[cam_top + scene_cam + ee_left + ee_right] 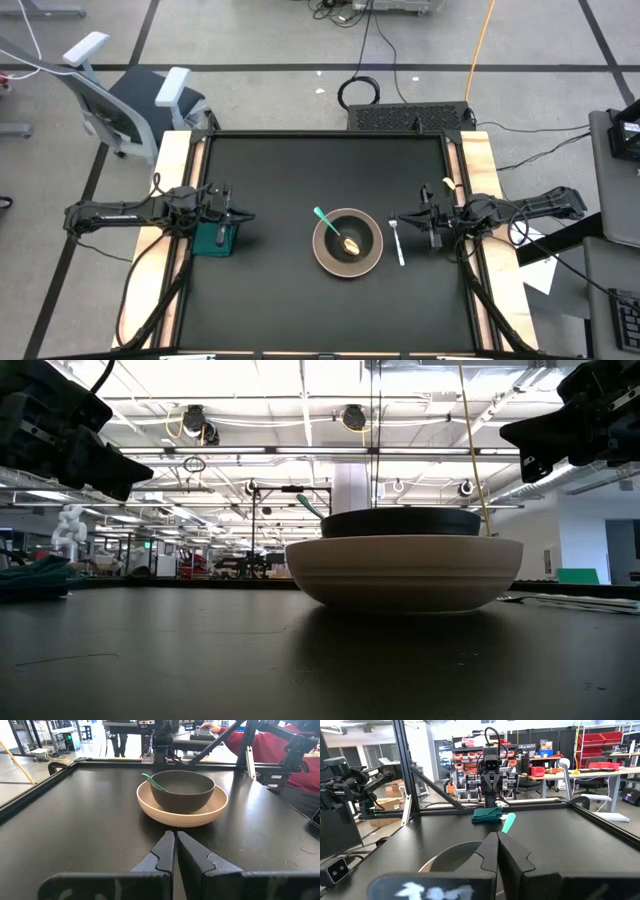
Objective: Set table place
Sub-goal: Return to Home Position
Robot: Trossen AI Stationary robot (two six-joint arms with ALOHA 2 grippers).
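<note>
Black matte table (280, 300), pale wooden strips along both short sides. Pinkish-beige plate (320, 256) slightly right of centre, between the two arms.

Left gripper (245, 216) well apart from the plate, out on its left, raised off the tabletop. Fingers (165, 851) pressed together with nothing between them, aimed straight at the plate. Right gripper (393, 220) much nearer, just beside the plate's right rim, also lifted clear of the surface. Fingers (489, 850) likewise closed tight and empty, pointed across the plate toward the other arm.

Silver fork (399, 245) flat on the table just right of the plate, apart from it in the high view. Long axis roughly parallel to the short sides, far end under or just beside the right gripper's tips. Tine end too small to make out.

Black bowl (365, 240) upright in the middle of the plate, smaller than it, with plate rim visible all round. Inside the bowl, spoon (326, 220): gold end down on the bowl's floor, green handle leaning on the rim and sticking out past it. Long axis diagonal, handle pointing toward the far-left corner, on the left gripper's side.

Folded green cloth (215, 240) on the table beneath the left arm, well away from the plate. Red sleeve (270, 745) of a person beyond the table's right side.
</note>
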